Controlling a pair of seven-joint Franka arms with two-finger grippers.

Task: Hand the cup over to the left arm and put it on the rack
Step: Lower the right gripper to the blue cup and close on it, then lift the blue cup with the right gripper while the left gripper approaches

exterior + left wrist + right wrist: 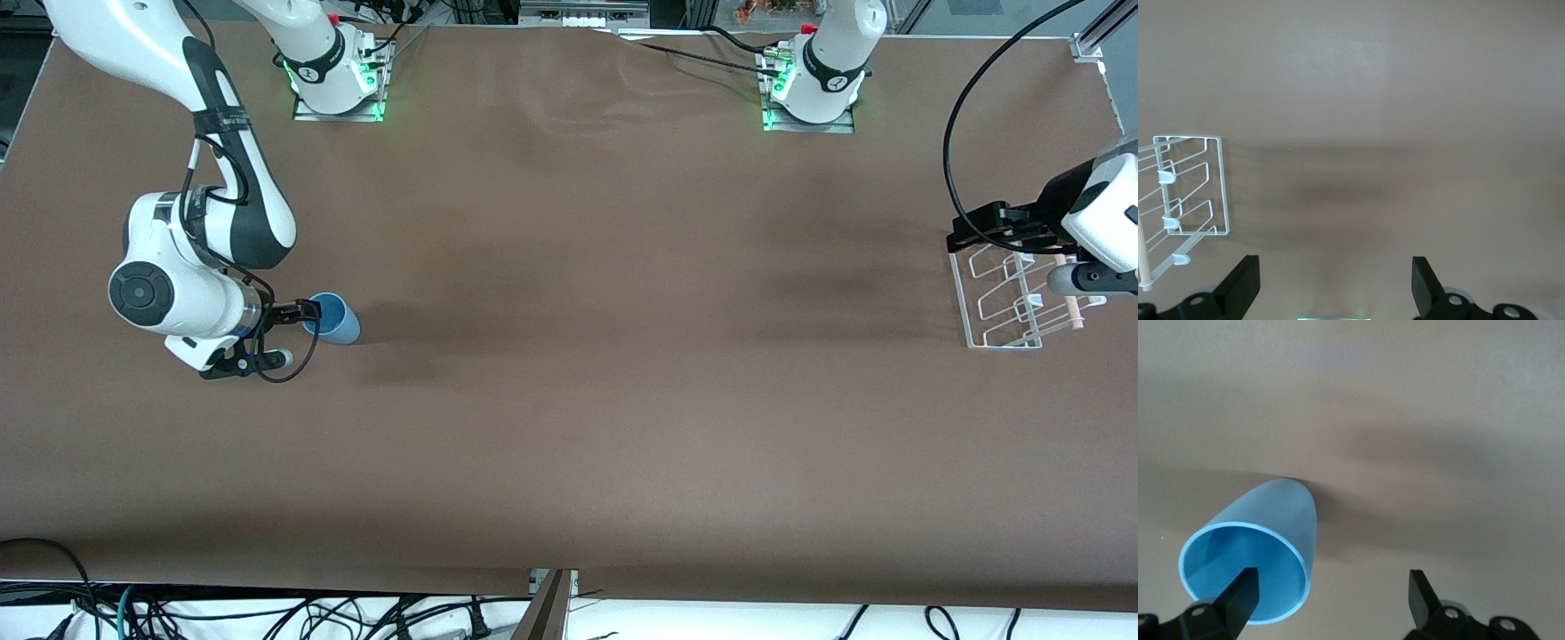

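Note:
The light-blue cup (336, 320) stands mouth up on the brown table near the right arm's end. My right gripper (292, 335) is open and low beside it. In the right wrist view the cup (1265, 533) lies toward one side of the gripper (1333, 588): one finger overlaps the cup's mouth and the other is well clear of it. The white wire rack (1005, 302) with its wooden dowel (1072, 300) sits at the left arm's end. My left gripper (969, 236) hangs open and empty above the rack's edge. The rack (1191, 193) shows off to one side of that gripper (1335, 279).
Both arm bases (338, 80) (813, 89) stand along the table's edge farthest from the front camera. A black cable (956, 133) loops above the table near the left arm's hand. Bare brown tabletop (622, 338) stretches between the cup and the rack.

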